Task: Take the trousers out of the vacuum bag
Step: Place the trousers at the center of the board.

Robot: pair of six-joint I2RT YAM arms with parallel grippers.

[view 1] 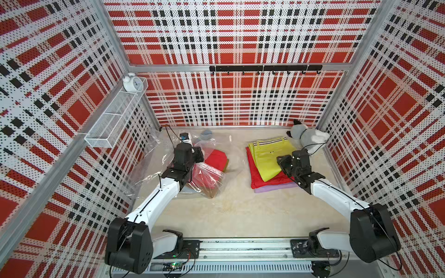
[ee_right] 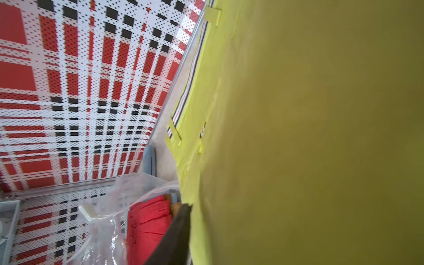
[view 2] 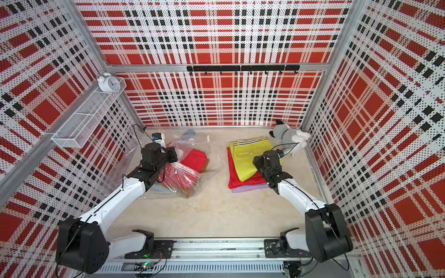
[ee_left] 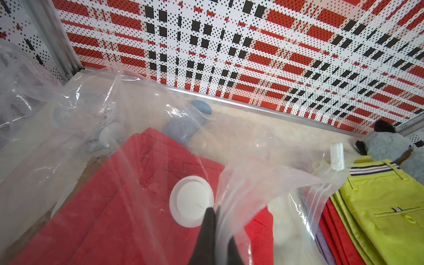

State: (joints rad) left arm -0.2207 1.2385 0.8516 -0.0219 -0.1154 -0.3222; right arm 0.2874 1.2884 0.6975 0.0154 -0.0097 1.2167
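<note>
Plaid-walled cell, beige tabletop (view 1: 228, 211): left gripper (ee_left: 212, 211), clamped on vacuum bag (ee_left: 252, 179) film, apparently anchors it for extraction; red trousers (ee_left: 110, 206) lie inside; right gripper (view 1: 281, 161), jaw gap indiscernible, hovers over yellow-green trousers (view 1: 265, 156) outside.

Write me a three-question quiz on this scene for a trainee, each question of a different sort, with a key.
1. Multiple choice: which trousers top the pile lying outside the vacuum bag? A lilac, B yellow-green, C red.
2. True or false: the left gripper is shut on the vacuum bag's film.
3. Fill in: the trousers seen under the bag's white valve cap are ____.
Key: 1 B; 2 true; 3 red.
</note>
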